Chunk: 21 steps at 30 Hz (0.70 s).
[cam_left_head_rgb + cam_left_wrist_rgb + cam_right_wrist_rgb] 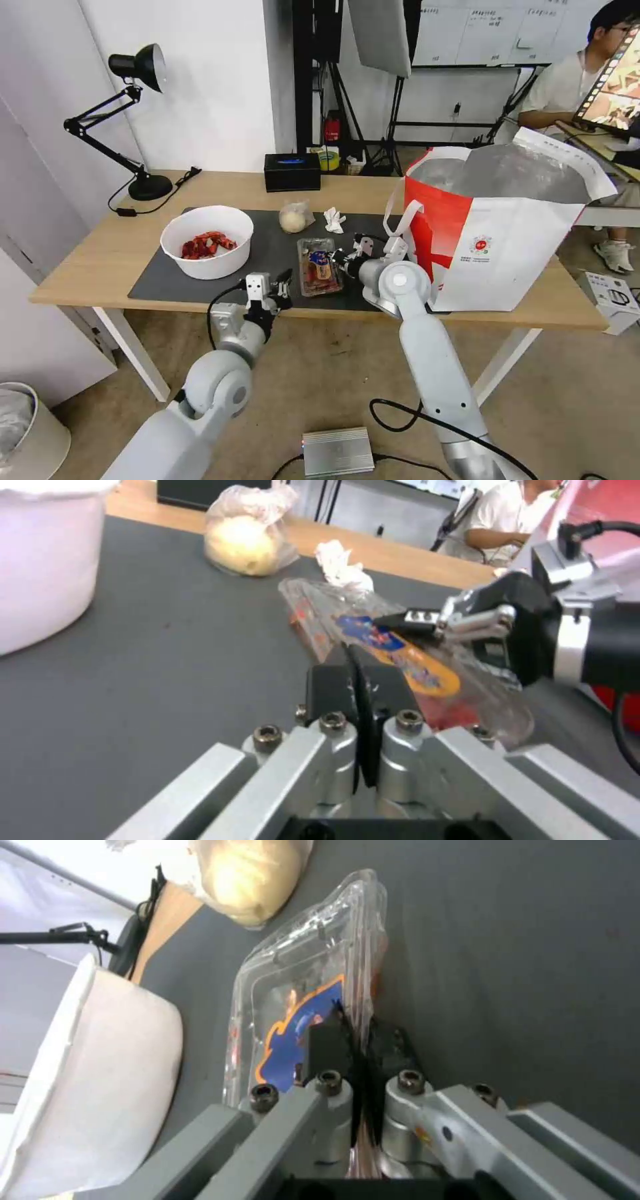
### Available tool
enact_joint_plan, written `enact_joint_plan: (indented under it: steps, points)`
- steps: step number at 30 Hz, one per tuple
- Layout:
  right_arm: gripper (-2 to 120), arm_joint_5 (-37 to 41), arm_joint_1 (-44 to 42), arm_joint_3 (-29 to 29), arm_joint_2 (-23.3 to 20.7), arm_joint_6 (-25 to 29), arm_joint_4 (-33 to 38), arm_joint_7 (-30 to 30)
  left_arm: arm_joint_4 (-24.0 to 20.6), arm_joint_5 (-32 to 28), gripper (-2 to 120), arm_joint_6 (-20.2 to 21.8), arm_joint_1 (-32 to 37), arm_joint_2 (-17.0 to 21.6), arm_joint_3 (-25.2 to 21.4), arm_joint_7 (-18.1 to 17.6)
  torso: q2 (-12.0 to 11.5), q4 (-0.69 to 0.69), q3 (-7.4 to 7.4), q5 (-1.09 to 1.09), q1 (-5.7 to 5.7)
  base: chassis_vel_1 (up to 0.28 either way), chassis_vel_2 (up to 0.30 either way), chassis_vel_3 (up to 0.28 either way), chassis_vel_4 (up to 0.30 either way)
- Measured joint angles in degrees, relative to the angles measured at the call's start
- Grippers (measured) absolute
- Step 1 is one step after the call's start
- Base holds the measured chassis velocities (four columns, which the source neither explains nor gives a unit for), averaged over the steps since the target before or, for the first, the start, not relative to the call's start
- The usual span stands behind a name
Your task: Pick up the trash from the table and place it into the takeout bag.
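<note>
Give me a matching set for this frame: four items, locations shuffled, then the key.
1. white bowl
2. clamshell tray
3. takeout bag
4. crumpled tissue

A. pinched at its edge by the right gripper
B. on the mat's far edge, beside the wrapped ball
C. standing open at the table's right end
D. on the mat's left part

Pairs: 1-D, 2-A, 3-C, 4-B

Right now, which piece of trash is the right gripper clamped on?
The clear clamshell tray, gripped at its edge by the right gripper. The bowl, tissue and wrapped ball lie untouched.
</note>
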Motion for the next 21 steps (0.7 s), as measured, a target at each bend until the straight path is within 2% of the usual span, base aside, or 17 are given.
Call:
enact_joint_plan:
  steps: [2,4,5,8,9,12,13,18,19,21]
  points:
    - [0,0.01,-0.04,0.04,-0.09,0.00,0.12,-0.13,-0.35,0.02,7,0.11,0.40,0.04,-0.19,0.08,0.00,0.00,0.00,0.00,0.00,0.000,0.000,0.000,0.000]
    - [0,0.03,-0.14,0.29,-0.48,0.03,0.69,-0.66,-1.24,0.05,20,0.18,1.51,-0.02,-1.02,0.11,0.00,-0.01,0.00,-0.01,0.00,0.000,0.000,0.000,0.000]
    - [0,0.03,-0.14,0.29,-0.48,0.03,0.69,-0.66,-1.24,0.05,20,0.18,1.51,-0.02,-1.02,0.11,0.00,-0.01,0.00,-0.01,0.00,0.000,0.000,0.000,0.000]
    - [0,-0.38,-0.29,0.66,-0.74,0.31,1.69,-1.47,-2.17,0.07,33,0.13,2.86,-0.04,-2.19,-0.05,0.00,-0.01,0.00,-0.01,0.00,0.000,0.000,0.000,0.000]
    - [0,-0.38,-0.29,0.66,-0.74,0.31,1.69,-1.47,-2.17,0.07,33,0.13,2.86,-0.04,-2.19,-0.05,0.00,-0.01,0.00,-0.01,0.00,0.000,0.000,0.000,0.000]
    - [0,-1.08,-0.61,0.72,-1.13,0.50,3.29,-2.33,-2.92,0.11,48,-0.04,4.11,-0.04,-3.16,-0.10,0.00,-0.01,0.00,-0.01,0.00,0.000,0.000,0.000,0.000]
    - [0,-1.08,-0.61,0.72,-1.13,0.50,3.29,-2.33,-2.92,0.11,48,-0.04,4.11,-0.04,-3.16,-0.10,0.00,-0.01,0.00,-0.01,0.00,0.000,0.000,0.000,0.000]
    - [0,-2.07,-0.86,0.72,-2.26,0.58,6.44,-3.53,-3.93,0.25,69,-0.11,5.41,-0.23,-4.13,-0.46,0.00,-0.01,0.00,0.00,0.00,0.000,0.000,0.000,0.000]
    - [0,-2.07,-0.86,0.72,-2.26,0.58,6.44,-3.53,-3.93,0.25,69,-0.11,5.41,-0.23,-4.13,-0.46,0.00,-0.01,0.00,0.00,0.00,0.000,0.000,0.000,0.000]
    - [0,-2.80,-1.21,0.70,-3.44,0.87,8.60,-4.49,-4.38,0.58,79,-0.19,6.30,-0.42,-4.87,-0.66,0.00,-0.01,0.00,0.00,0.00,0.000,0.000,0.000,0.000]
